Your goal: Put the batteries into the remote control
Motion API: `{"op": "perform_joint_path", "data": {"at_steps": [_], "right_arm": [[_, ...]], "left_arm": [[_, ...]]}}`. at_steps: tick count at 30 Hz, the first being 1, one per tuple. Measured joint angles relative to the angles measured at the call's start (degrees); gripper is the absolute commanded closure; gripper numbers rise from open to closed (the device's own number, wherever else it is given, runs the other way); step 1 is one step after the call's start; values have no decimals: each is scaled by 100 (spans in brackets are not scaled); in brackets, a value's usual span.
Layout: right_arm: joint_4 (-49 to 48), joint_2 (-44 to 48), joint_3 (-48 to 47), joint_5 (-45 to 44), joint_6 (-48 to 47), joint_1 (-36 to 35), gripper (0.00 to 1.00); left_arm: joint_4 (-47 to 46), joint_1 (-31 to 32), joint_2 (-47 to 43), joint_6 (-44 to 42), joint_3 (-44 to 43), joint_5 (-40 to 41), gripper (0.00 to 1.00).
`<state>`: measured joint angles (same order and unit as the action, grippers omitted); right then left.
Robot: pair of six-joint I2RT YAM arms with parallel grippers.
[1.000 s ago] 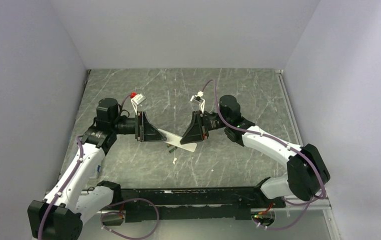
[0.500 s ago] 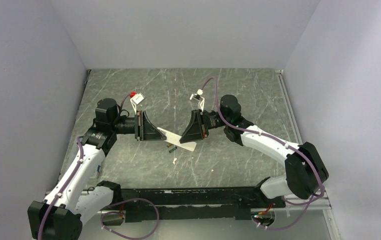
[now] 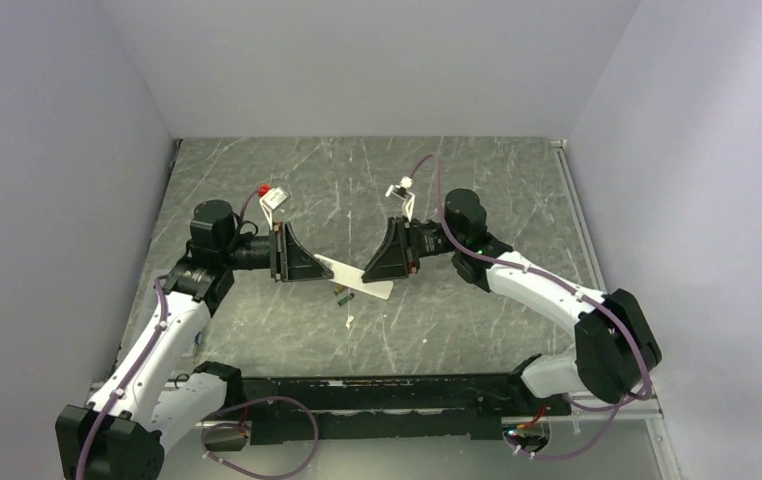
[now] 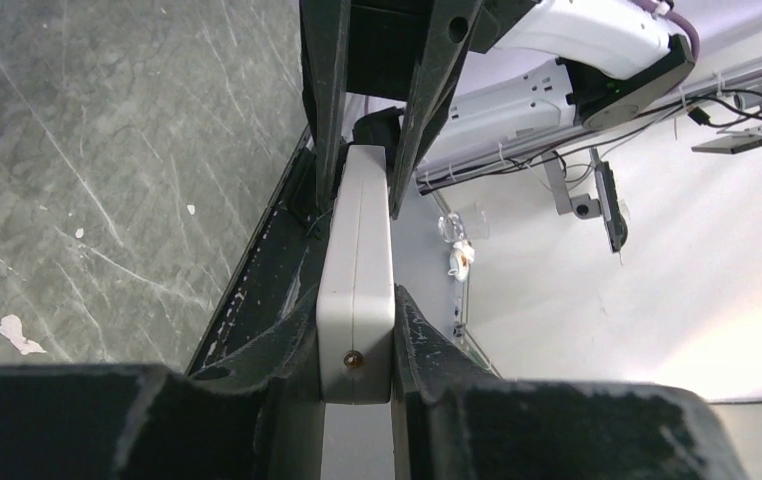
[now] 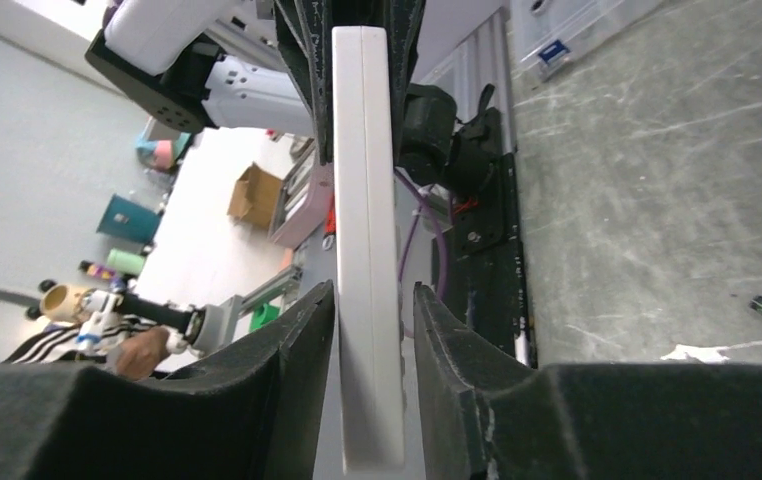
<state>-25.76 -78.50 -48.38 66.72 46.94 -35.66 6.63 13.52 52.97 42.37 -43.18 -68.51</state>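
We're looking down on a dark grey, stone-patterned table point(image 3: 477, 180), streaked white with scratches. It's boxed in by plain pale panels: a back wall point(image 3: 377, 60), a left wall point(image 3: 47, 200) and a right wall point(image 3: 697, 200). The light is soft and even. In the right wrist view we catch a bright room beyond, with a pale floor point(image 5: 192, 250), a cardboard box point(image 5: 254, 196) and a teal bin point(image 5: 117, 218).

Even, soft overhead light; faint shadows on the table point(image 3: 357, 170); wrist views blur the near jaws; washed-out glare behind.
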Motion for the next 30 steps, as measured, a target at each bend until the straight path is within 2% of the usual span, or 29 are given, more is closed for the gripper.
{"op": "perform_joint_path", "data": {"at_steps": [11, 17, 18, 21, 23, 30], "right_arm": [[385, 1012, 476, -516, -372, 557, 42], [581, 1805, 863, -890, -516, 809, 40], [640, 1928, 911, -1008, -520, 857, 39], [861, 2280, 1049, -1419, -533, 994, 48], [1023, 2529, 1139, -1685, -516, 1075, 50], [1495, 3200, 1259, -2282, -540, 1158, 35]], "left_arm": [[-4, 2, -120, 229, 63, 275, 100], [2, 7, -140, 245, 63, 402, 100], [2, 7, -140, 245, 63, 417, 100], [2, 7, -151, 254, 63, 472, 100], [7, 7, -175, 251, 63, 531, 100], [7, 7, -291, 299, 63, 708, 100]]}}
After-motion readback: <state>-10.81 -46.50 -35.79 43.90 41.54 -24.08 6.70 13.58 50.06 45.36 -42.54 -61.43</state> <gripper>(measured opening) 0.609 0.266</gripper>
